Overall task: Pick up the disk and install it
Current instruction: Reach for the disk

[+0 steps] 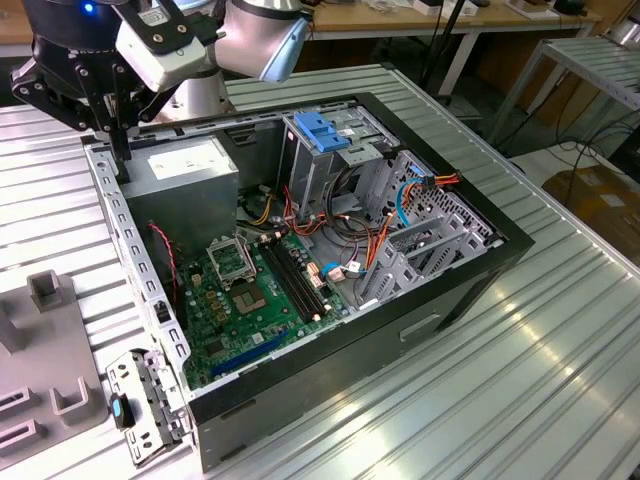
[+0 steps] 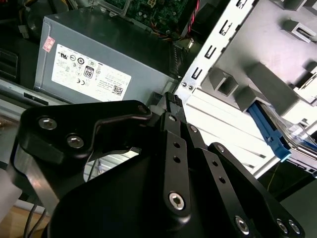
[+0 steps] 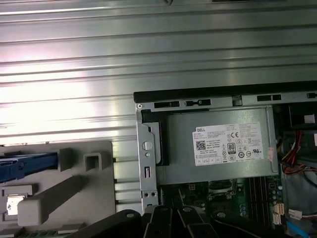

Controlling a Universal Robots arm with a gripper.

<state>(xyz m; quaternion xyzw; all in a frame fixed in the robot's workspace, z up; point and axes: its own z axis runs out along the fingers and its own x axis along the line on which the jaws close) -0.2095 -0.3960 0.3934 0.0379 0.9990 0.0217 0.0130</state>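
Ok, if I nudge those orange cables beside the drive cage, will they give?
The orange cables are thin and hang in slack curves, so they would probably bend aside easily. Both ends seem tied into the case, so they may spring back or tug a plug. The drive cage looks like rigid sheet metal, unlikely to yield.

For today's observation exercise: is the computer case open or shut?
Open. In the exterior view the computer case has no side panel on top; its motherboard, power supply and drive cage lie exposed.
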